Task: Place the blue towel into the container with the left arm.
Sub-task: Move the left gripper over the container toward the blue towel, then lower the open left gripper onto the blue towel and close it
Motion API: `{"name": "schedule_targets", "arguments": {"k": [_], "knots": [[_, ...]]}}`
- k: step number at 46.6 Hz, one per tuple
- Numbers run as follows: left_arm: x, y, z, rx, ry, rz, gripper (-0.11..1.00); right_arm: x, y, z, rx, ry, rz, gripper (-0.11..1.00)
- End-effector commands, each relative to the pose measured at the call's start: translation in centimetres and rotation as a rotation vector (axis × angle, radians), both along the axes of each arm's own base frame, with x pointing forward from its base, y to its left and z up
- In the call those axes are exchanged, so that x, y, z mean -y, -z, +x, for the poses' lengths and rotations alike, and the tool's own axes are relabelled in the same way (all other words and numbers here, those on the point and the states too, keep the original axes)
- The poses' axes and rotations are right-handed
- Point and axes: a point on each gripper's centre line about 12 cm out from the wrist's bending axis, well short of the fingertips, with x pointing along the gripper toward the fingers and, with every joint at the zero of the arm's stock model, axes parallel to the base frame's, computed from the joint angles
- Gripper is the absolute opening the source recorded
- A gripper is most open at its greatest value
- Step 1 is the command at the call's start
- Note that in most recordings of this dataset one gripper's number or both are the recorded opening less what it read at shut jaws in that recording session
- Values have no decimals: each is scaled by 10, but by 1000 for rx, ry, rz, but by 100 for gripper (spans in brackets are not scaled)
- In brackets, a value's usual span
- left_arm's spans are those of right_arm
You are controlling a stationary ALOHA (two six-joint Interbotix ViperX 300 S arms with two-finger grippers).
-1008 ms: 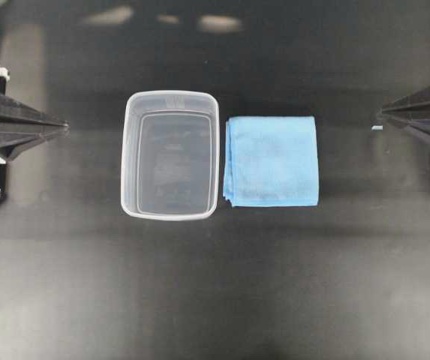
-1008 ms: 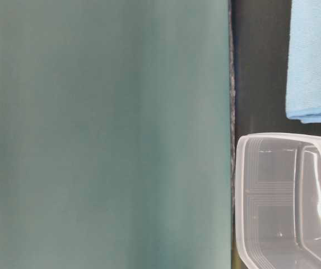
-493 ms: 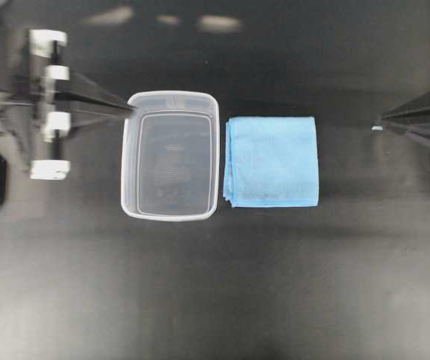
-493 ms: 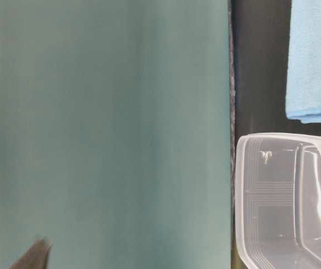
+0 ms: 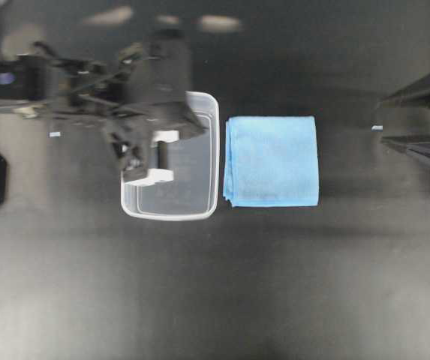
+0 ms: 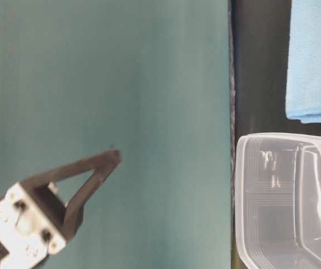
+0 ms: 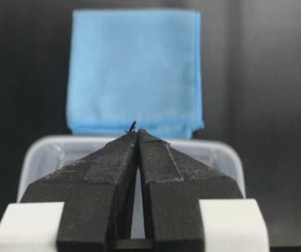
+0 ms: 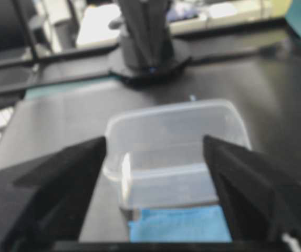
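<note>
The blue towel (image 5: 271,161) lies flat and folded on the black table, just right of the container (image 5: 211,150), a clear tub that stands empty. My left gripper (image 5: 199,129) hangs motion-blurred over the tub's left part, pointing toward the towel. In the left wrist view the left gripper (image 7: 137,131) is shut with nothing in it, above the container's rim (image 7: 218,149), and the towel (image 7: 134,68) lies beyond. My right gripper (image 5: 381,121) stays at the right edge, open. In its wrist view the right gripper (image 8: 154,147) frames the container (image 8: 176,142) and the towel (image 8: 182,226).
The table-level view shows a teal wall, the left gripper (image 6: 112,157) in front of it, the container (image 6: 283,202) and the towel (image 6: 314,56). The left arm's base (image 8: 145,47) stands behind the tub in the right wrist view.
My left arm has swung from the left edge out over the container, still shut. The right gripper's jaws have gone from shut to wide open.
</note>
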Motion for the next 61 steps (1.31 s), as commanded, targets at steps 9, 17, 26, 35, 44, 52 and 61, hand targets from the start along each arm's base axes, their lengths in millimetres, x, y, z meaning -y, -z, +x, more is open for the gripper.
{"name": "schedule_targets", "arguments": {"k": [9, 17, 26, 35, 44, 52, 61], "knots": [[-3, 5, 54, -77, 6, 13, 27, 1, -14, -10, 61, 6, -4, 75], [-4, 26, 84, -128, -3, 6, 78, 0, -24, -21, 95, 5, -9, 75], [-8, 68, 112, -228, 0, 9, 90, -1, -35, -33, 109, 4, -11, 75], [-14, 112, 131, -272, -12, 3, 90, -1, -42, -42, 90, 3, -12, 75], [-14, 148, 135, -332, -8, 3, 90, -1, -41, -43, 67, 3, -4, 75], [-11, 170, 137, -363, -2, 3, 90, -1, -39, -42, 57, 3, 1, 75], [-11, 190, 138, -395, -1, 2, 89, -1, -39, -43, 57, 8, 0, 75]]}}
